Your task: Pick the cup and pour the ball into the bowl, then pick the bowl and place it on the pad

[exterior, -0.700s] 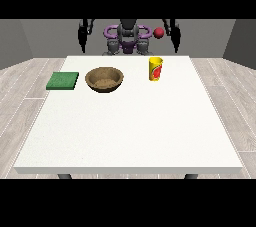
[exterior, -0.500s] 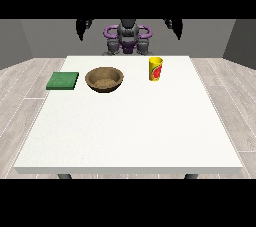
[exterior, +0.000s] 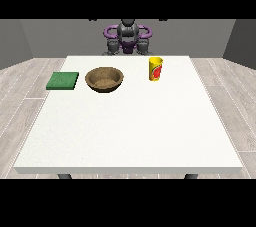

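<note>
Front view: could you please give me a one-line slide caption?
Yellow cup, wooden bowl and green pad lined up on the white table before the robot.

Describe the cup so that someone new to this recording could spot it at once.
Start at the large white table and look along its far edge, nearest the robot. Three things sit in a row there: a green pad at the view's left, a brown bowl in the middle, and the cup at the view's right. The cup is the only tall, upright one, yellow with a red mark on its side.

Yellow cup upright right of brown bowl, pad left
</note>
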You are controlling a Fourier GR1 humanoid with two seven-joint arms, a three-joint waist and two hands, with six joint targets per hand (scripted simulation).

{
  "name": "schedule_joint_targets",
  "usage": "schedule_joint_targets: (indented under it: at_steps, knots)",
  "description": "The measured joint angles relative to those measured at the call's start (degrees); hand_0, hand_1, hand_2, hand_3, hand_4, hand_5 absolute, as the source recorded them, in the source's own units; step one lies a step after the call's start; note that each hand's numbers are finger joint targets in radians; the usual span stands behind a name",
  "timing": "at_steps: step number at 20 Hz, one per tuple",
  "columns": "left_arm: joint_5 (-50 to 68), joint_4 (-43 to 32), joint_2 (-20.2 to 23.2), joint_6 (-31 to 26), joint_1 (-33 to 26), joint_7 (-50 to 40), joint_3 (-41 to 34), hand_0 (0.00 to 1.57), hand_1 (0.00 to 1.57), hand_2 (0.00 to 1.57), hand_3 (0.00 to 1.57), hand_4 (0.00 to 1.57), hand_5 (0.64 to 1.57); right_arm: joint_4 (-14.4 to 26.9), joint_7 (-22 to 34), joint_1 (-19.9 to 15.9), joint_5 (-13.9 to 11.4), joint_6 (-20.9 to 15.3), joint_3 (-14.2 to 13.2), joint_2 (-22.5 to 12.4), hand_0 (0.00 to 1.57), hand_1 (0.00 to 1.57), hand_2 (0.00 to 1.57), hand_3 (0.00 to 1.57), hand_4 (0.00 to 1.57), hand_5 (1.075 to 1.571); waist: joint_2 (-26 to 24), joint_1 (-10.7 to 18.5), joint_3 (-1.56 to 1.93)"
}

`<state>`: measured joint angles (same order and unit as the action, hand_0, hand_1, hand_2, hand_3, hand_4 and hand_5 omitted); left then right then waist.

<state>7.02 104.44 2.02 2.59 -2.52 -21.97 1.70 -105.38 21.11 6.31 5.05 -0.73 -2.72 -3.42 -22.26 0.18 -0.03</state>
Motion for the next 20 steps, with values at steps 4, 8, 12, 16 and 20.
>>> schedule_joint_targets:
  at_steps: [4, 8, 12, 16, 20]
  knots:
    - [-1.0, 5.4, -0.6, 2.1, 2.3, -3.1, 1.0, 0.0, 0.0, 0.0, 0.0, 0.59, 1.557, -6.1, 5.0, -2.9, 1.2, -1.5, -1.3, -0.9, 0.0, 0.0, 0.0, 0.0, 0.76, 1.549, 4.4, -0.6, 0.02]
    - [-2.9, 5.1, -0.9, 3.1, 5.5, 0.8, 1.0, 0.0, 0.0, 0.0, 0.0, 0.59, 1.55, -7.2, 1.5, -4.8, 1.4, -1.1, -1.6, -0.6, 0.0, 0.0, 0.0, 0.0, 0.72, 1.546, 11.7, -1.6, 0.02]
    - [-4.9, 1.5, -1.2, 2.6, 8.0, 9.1, 0.9, 0.0, 0.0, 0.0, 0.0, 0.55, 1.513, -4.5, -5.1, -8.1, 1.5, -0.7, -2.4, 0.2, 0.0, 0.0, 0.0, 0.0, 0.71, 1.542, 20.2, -1.5, 0.03]
    - [-6.7, -3.5, -0.8, 1.9, 9.1, 19.4, -0.4, 0.0, 0.0, 0.0, 0.0, 0.55, 1.496, -1.3, -11.4, -10.7, 3.3, 1.2, -4.6, -0.3, 0.0, 0.0, 0.0, 0.0, 0.69, 1.547, 27.9, -2.1, 0.02]
    - [-7.1, -11.3, -0.2, 1.4, 10.8, 28.3, -2.9, 0.0, 0.0, 0.0, 0.0, 0.36, 1.483, 1.1, -15.7, -11.9, 4.3, 3.1, -5.7, -1.1, 0.0, 0.0, 0.0, 0.0, 0.68, 1.551, 32.2, -3.5, 0.02]
